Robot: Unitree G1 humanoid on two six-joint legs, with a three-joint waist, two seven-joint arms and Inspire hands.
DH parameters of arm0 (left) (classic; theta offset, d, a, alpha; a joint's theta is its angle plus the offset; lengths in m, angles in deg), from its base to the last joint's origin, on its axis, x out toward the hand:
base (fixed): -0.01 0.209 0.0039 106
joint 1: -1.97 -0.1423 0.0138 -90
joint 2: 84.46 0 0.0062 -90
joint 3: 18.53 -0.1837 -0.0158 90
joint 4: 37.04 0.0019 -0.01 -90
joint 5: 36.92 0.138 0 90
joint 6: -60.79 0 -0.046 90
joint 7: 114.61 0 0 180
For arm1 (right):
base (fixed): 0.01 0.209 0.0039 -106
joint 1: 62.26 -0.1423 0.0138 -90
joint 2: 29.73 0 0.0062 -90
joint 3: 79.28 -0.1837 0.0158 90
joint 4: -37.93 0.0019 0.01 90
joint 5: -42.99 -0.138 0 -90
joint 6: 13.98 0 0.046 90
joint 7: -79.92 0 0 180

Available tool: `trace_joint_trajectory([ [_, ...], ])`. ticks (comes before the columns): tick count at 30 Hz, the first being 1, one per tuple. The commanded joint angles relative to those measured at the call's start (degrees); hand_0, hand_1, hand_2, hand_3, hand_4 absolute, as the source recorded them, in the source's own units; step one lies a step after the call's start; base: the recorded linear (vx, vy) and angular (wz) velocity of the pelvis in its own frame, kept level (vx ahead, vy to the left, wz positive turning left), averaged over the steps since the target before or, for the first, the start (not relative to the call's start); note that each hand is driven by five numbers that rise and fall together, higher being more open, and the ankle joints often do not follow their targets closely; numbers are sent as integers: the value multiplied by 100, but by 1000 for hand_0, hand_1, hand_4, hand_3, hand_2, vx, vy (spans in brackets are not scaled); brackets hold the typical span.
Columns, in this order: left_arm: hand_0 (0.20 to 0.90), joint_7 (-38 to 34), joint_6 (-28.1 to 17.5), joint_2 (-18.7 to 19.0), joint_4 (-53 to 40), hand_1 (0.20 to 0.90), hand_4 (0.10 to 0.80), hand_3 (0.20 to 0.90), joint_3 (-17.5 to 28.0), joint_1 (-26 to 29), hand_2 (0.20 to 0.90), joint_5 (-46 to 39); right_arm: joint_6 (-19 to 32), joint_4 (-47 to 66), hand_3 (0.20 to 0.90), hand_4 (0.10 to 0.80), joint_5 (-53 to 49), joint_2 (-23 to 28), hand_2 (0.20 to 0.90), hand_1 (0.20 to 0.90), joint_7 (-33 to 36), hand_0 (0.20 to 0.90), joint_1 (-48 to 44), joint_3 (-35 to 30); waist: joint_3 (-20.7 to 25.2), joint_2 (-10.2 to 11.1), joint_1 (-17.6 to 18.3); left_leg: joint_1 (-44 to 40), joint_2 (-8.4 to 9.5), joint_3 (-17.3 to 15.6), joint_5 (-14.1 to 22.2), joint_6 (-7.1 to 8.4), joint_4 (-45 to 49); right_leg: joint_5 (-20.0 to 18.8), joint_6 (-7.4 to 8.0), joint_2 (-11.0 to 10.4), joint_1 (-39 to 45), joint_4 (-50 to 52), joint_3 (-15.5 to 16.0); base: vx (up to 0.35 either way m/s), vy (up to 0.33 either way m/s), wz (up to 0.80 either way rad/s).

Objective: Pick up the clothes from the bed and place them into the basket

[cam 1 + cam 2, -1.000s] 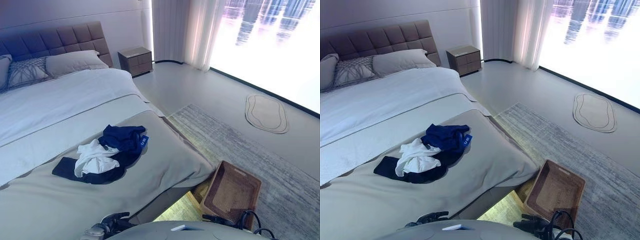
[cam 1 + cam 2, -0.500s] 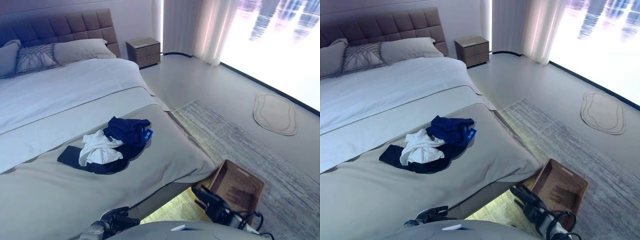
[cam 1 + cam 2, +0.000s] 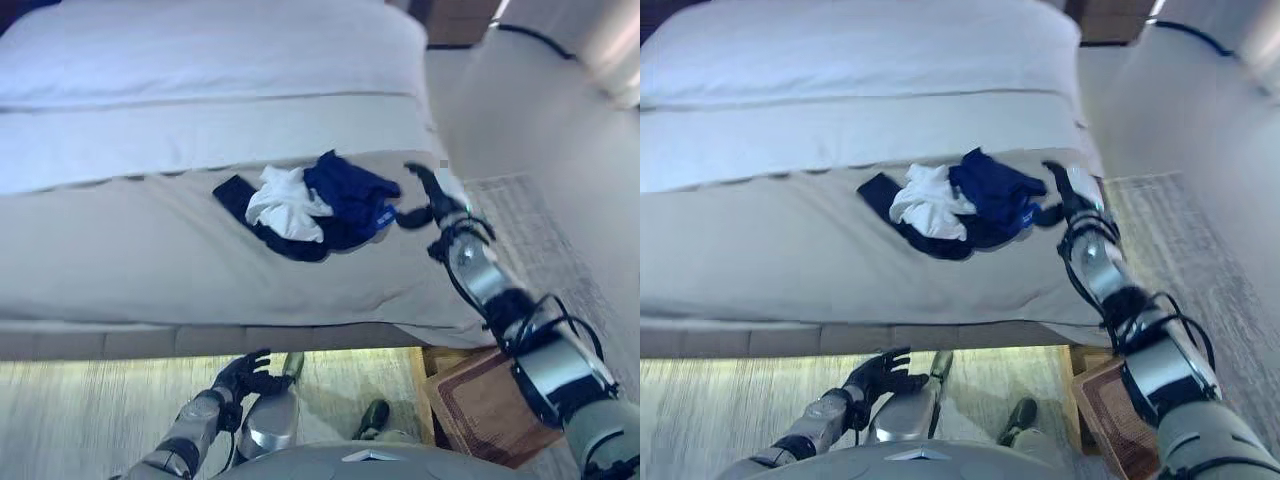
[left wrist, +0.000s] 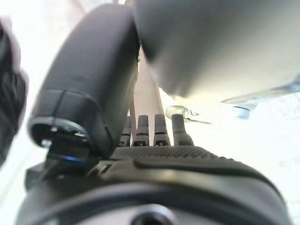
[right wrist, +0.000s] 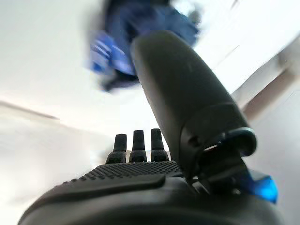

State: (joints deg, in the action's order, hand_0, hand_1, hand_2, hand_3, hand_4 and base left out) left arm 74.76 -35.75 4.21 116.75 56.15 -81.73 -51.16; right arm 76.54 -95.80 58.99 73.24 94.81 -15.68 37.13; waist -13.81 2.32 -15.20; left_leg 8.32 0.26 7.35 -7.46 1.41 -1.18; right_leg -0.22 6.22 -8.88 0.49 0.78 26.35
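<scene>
A pile of clothes lies on the grey bed cover [image 3: 150, 270]: a blue garment [image 3: 350, 188], a white one [image 3: 285, 200] and a dark navy one [image 3: 292, 243] beneath. My right hand [image 3: 432, 202] is open, stretched over the bed just right of the pile, fingers apart from the cloth. In the right wrist view its fingers [image 5: 138, 140] are straight and the blue garment [image 5: 140, 33] lies ahead. The brown woven basket [image 3: 480, 410] stands on the floor by the bed's right corner, below my right arm. My left hand [image 3: 245, 375] is open and empty, low in front of the bed.
White bedding [image 3: 200, 60] covers the far half of the bed. A grey rug [image 3: 540, 240] lies right of the bed, with the basket at its near edge. A nightstand [image 3: 462, 15] stands at the far right. The bed's front edge [image 3: 200, 340] runs across the near side.
The camera has tilted down and shifted. My right arm has risen from low beside the basket and reached out over the bed next to the clothes. The clothes have not moved.
</scene>
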Motion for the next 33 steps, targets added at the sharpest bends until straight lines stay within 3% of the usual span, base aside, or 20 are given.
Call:
trace_joint_trajectory([
  [1, 900, -24, 98, 607, 278, 900, 800, 900, -278, -183, 900, -53, 137, 180, 900, 800, 715, 73, 900, 900, 498, 900, -1250, 441, -365, 193, -551, 125, 450, -120, 883, -501, 428, -23, -96, -299, -214, 1145, -218, 37, -48, 44],
  [2, 900, 21, 60, 706, 303, 900, 800, 900, -207, -158, 900, -167, 36, -24, 900, 800, 847, 53, 900, 900, 574, 900, -1551, 583, -437, 286, -765, 227, 418, -45, 957, -446, 429, 59, -37, -336, -199, 1149, -135, 41, -60, 37],
  [7, 900, 140, -265, 904, 345, 900, 800, 900, -128, -53, 900, -332, -495, -839, 900, 800, 724, 67, 900, 900, 662, 900, -2371, 884, -736, 432, -1288, 881, 382, 141, 927, -399, 691, 24, -45, -467, -404, 1335, 278, -5, -31, 42],
  [15, 900, 361, -968, 1047, -23, 900, 800, 900, -37, -8, 900, -766, -1236, -2034, 900, 800, 543, 53, 900, 900, 301, 900, -3280, 1207, -1290, 408, -1832, 1720, 411, 390, 809, -357, 1025, 125, 38, -635, -929, 1992, 959, -19, 26, 30],
  [18, 900, 429, -1043, 1091, -237, 900, 800, 900, 66, -1, 900, -849, -1784, -2308, 900, 800, 650, 31, 900, 900, -241, 900, -3462, 1313, -1417, 353, -1946, 1884, 435, 475, 809, -364, 1144, 160, 60, -718, -1160, 2297, 1074, -6, -9, 13],
  [19, 900, 437, -1060, 1123, -326, 900, 800, 900, 63, -16, 900, -871, -1960, -2451, 763, 663, 667, 20, 782, 782, -499, 782, -3519, 1366, -1452, 324, -1979, 1925, 422, 500, 791, -361, 1164, 190, 65, -736, -1225, 2362, 1112, 1, -34, 7],
  [20, 900, 440, -1057, 1132, -377, 900, 800, 900, 70, -27, 900, -887, -2051, -2511, 442, 342, 694, 15, 507, 507, -660, 507, -3551, 1403, -1469, 313, -1993, 1939, 412, 507, 785, -359, 1168, 205, 67, -742, -1248, 2386, 1124, -2, -29, 8],
  [22, 900, 427, -1040, 1157, -479, 900, 800, 900, 89, -59, 900, -925, -2090, -2600, 200, 100, 595, 37, 300, 300, -785, 300, -3609, 1505, -1505, 287, -2005, 1927, 388, 529, 780, -355, 1161, 231, 74, -740, -1265, 2430, 1135, -4, -23, 11],
  [29, 900, 348, -1019, 1185, -508, 900, 800, 900, 78, -149, 900, -890, -1910, -2493, 200, 100, 407, 113, 300, 300, -524, 300, -3898, 1584, -1546, 277, -1944, 1788, 276, 520, 747, -294, 1048, 327, 44, -633, -1178, 2372, 1054, -1, -32, -4],
  [31, 900, 269, -1002, 1211, -517, 900, 800, 900, 48, -201, 900, -870, -1587, -2210, 200, 100, 95, 228, 300, 300, 244, 300, -4019, 1554, -1533, 344, -1851, 1657, 216, 500, 758, -264, 948, 310, 42, -531, -1103, 2245, 940, -5, -75, -9],
  [33, 900, 114, -1028, 1165, -488, 900, 800, 900, 41, -315, 900, -857, -1277, -1238, 200, 100, -452, 363, 300, 300, 1631, 300, -4110, 1272, -1476, 411, -1668, 1436, 142, 446, 802, -236, 848, 293, 31, -434, -1030, 2127, 765, -17, -66, -7],
])
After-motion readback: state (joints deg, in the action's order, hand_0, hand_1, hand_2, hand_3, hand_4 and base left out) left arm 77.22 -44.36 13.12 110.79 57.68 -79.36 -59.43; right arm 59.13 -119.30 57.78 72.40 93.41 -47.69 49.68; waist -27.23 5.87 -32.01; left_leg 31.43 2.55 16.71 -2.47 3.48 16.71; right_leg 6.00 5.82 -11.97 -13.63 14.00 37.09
